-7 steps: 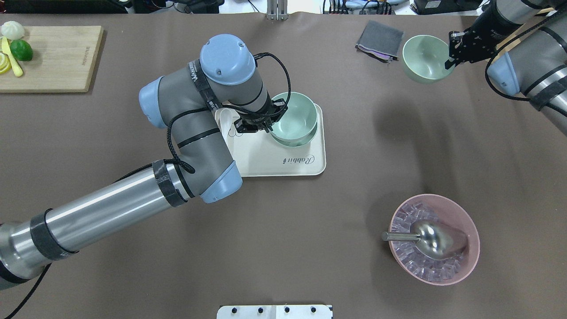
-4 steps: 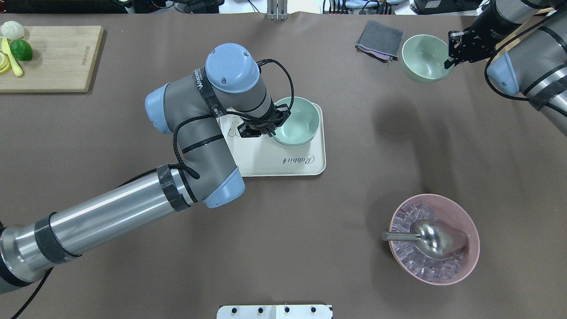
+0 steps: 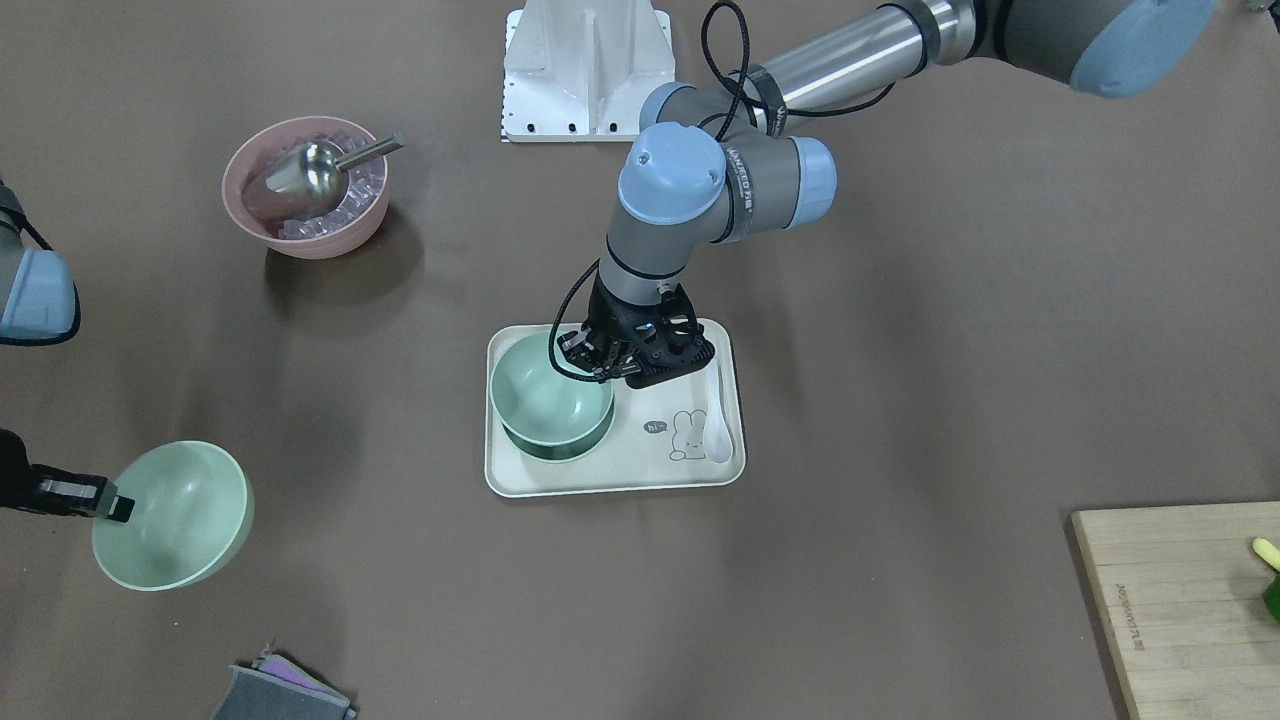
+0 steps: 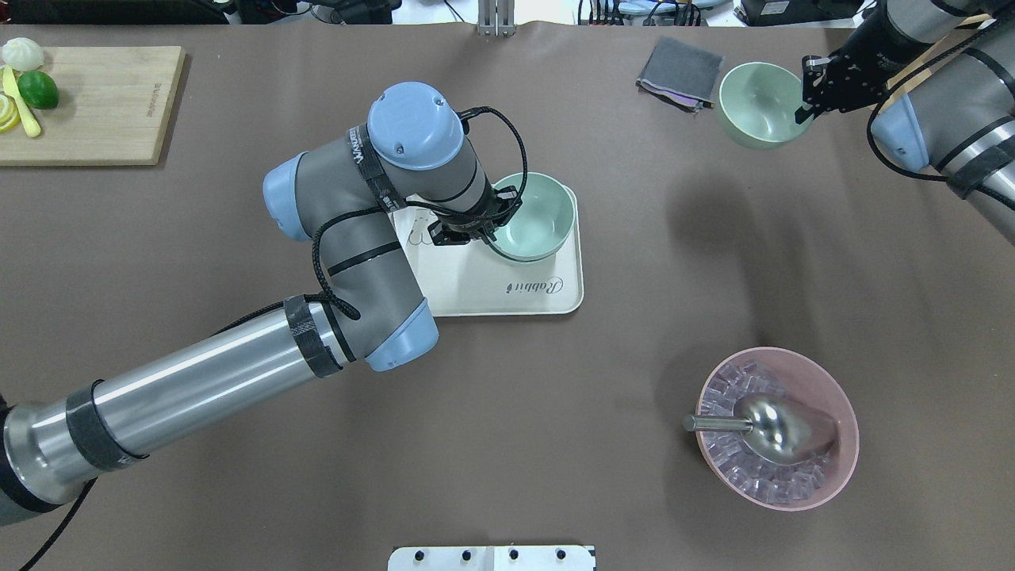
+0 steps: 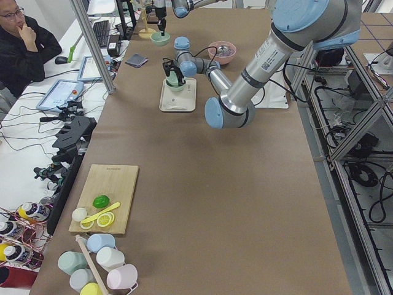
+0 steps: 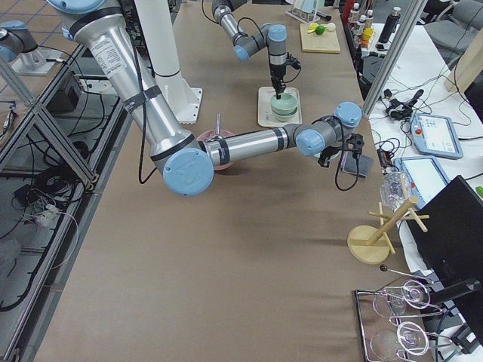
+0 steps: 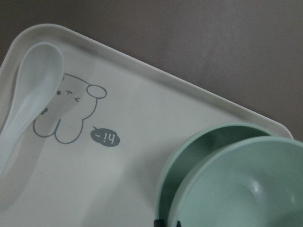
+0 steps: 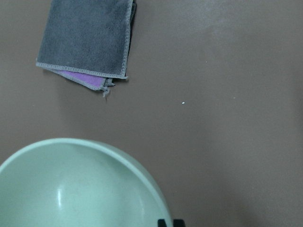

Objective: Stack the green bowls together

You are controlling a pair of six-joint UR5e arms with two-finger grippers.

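Note:
My left gripper is shut on the rim of a pale green bowl and holds it in the mouth of a second green bowl on the cream tray. In the left wrist view the held bowl sits slightly offset inside the lower bowl. I cannot tell whether it rests fully. My right gripper is shut on the rim of the third green bowl, held above the far right of the table. This bowl also shows in the front view and the right wrist view.
A white spoon lies on the tray. A folded grey towel lies beside the raised bowl. A pink bowl with ice and a metal scoop stands near right. A cutting board with lime and lemon is far left.
My left arm shifted right and lowered its bowl onto the tray bowl, which now shows less around it. The right gripper's bowl hardly moved.

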